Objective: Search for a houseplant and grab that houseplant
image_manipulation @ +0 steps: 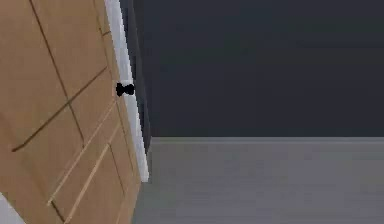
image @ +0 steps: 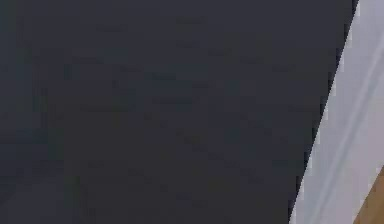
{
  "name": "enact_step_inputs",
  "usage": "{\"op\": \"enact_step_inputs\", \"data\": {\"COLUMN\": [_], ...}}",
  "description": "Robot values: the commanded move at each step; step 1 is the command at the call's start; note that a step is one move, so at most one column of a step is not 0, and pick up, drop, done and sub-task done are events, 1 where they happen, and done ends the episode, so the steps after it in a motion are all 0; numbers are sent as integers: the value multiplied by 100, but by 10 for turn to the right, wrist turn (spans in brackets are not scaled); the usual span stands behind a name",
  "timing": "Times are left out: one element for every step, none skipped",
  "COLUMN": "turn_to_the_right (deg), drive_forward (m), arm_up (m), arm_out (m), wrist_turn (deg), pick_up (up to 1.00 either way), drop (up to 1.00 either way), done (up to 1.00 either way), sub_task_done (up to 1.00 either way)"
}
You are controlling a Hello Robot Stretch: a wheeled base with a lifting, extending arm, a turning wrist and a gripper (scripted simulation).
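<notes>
While hunting for the houseplant, turn the base slowly away from the dark wall (image: 150, 110) close ahead, scanning steadily, and keep clear of the wooden door (image_manipulation: 55, 120) and its black knob (image_manipulation: 125, 89). Cannot tell the jaws' state, nor the houseplant's place relative to them

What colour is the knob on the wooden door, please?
Black; the knob sits on the light brown door, best seen in the arm side view.

I've got a dark wall (image: 150, 110), wooden door (image_manipulation: 55, 110) with black knob (image_manipulation: 125, 90), grey floor (image_manipulation: 260, 185), maybe white trim (image: 350, 140).
</notes>
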Motion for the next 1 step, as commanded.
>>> {"op": "enact_step_inputs", "data": {"turn_to_the_right": [450], "drive_forward": [0], "arm_up": [0], "arm_out": [0], "wrist_turn": [0], "pick_up": [0], "drop": [0], "done": [0], "sub_task_done": [0]}}
